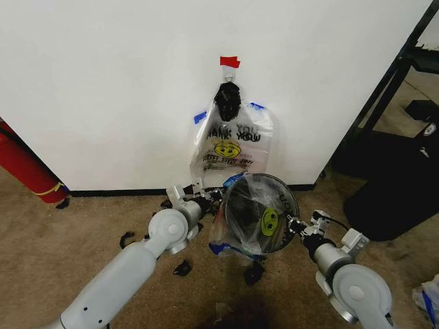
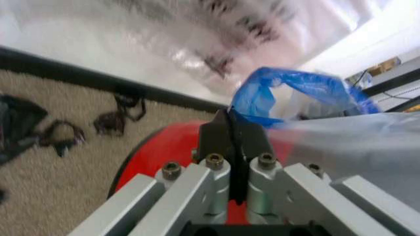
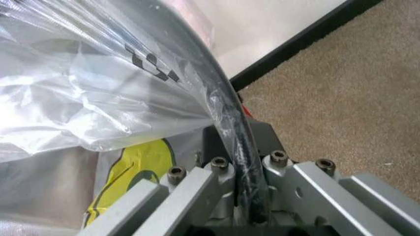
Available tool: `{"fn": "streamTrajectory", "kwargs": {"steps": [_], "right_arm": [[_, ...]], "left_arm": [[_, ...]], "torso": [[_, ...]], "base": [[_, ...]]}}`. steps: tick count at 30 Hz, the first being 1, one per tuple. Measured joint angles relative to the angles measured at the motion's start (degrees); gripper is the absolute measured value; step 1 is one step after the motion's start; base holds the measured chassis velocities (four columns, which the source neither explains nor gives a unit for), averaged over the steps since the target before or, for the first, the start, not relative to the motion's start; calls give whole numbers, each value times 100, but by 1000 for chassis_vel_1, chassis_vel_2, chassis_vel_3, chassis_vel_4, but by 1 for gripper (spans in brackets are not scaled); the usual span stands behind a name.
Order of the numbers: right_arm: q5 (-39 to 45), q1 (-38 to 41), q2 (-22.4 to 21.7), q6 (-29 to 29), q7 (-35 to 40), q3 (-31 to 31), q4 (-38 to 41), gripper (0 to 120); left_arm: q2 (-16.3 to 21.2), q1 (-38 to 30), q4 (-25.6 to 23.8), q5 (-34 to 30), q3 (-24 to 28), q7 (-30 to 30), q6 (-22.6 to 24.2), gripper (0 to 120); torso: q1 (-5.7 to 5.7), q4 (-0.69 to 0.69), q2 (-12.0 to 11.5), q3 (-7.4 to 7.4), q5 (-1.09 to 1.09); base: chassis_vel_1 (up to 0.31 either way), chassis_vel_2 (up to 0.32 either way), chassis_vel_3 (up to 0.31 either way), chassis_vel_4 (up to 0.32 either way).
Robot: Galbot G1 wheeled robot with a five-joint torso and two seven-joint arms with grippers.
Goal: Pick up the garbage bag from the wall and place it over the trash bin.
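Note:
The garbage bag (image 1: 255,209), see-through with a yellow smiley face, lies stretched over the round trash bin (image 1: 230,200) on the carpet in front of the wall (image 1: 103,82). My left gripper (image 1: 214,196) is at the bin's left side. In the left wrist view this gripper (image 2: 235,125) is shut on the bag's blue trim (image 2: 302,86), with the bin's red body (image 2: 164,152) behind it. My right gripper (image 1: 296,225) is at the bin's right side. There the gripper (image 3: 236,140) is shut on the bag's plastic (image 3: 98,98) where it wraps the dark rim (image 3: 220,105).
A bunch of like bags (image 1: 233,147) hangs on the wall under a black clip (image 1: 228,99) and red tape (image 1: 230,62). A long red cylinder (image 1: 24,168) leans at the left. Black scraps (image 1: 182,267) litter the carpet. A black rack (image 1: 391,89) stands at the right.

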Motion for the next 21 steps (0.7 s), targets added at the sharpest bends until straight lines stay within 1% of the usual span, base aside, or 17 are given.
{"fn": "streamTrajectory", "kwargs": {"steps": [4, 6, 7, 8, 9, 10, 11, 13, 15, 16, 18, 20, 21], "right_arm": [[-43, 27, 46, 40, 14, -14, -120, 0], [-45, 31, 51, 41, 15, -15, -130, 0], [-50, 44, 68, 45, 22, -17, -161, 0], [-51, 51, 74, 47, 24, -17, -170, 0], [-55, 78, 92, 52, 26, -22, -212, 0], [-62, 89, 100, 56, 26, -26, -229, 0], [-73, 97, 110, 63, 27, -30, -244, 0], [-80, 100, 115, 68, 28, -33, -252, 0], [-100, 109, 138, 87, 45, -43, -276, 0], [-111, 112, 146, 97, 56, -49, -283, 0], [-172, 121, 177, 146, 104, -77, -312, 0], [-189, 122, 183, 157, 112, -82, -317, 0], [-286, 125, 216, 212, 146, -107, -334, 0]], "left_arm": [[290, -2, -353, -4, -155, -47, 92, 16], [308, 0, -372, -4, -162, -49, 97, 18], [412, 20, -475, -4, -205, -62, 126, 24], [445, 32, -508, -4, -219, -66, 137, 26], [606, 98, -655, 5, -284, -78, 185, 33], [662, 128, -707, 23, -317, -86, 195, 36], [698, 152, -748, 37, -344, -95, 200, 39], [726, 172, -779, 48, -364, -104, 202, 39], [777, 217, -850, 84, -411, -144, 204, 54], [793, 232, -875, 101, -425, -167, 203, 54], [867, 289, -1015, 202, -480, -280, 173, 65], [879, 297, -1041, 219, -487, -294, 166, 65], [950, 347, -1185, 325, -515, -354, 149, 59]], "torso": [[0, 1, 0, 0, 1], [0, 1, 0, 0, 1], [0, 1, 0, 0, 2], [0, 1, 0, 0, 1], [0, 1, 0, 0, 0], [0, 1, 0, 0, 0], [0, 2, 0, 0, 0], [0, 2, 0, 0, 0], [0, 2, 0, 0, 0], [0, 2, 0, 0, 0], [0, 1, 0, 0, 0], [0, 1, 0, 0, -1], [0, 1, 0, 0, 0]], "base": [[0, 0, 0, 0], [0, 0, 0, 0], [0, 0, 0, 0], [0, 0, 0, 0], [0, 0, 0, 0], [0, 0, 0, 0], [0, 0, 0, 0], [0, 0, 0, 0], [0, 0, 0, 0], [0, 0, 0, 0], [0, 0, 0, 0], [0, 0, 0, 0], [0, 0, 0, 0]]}}
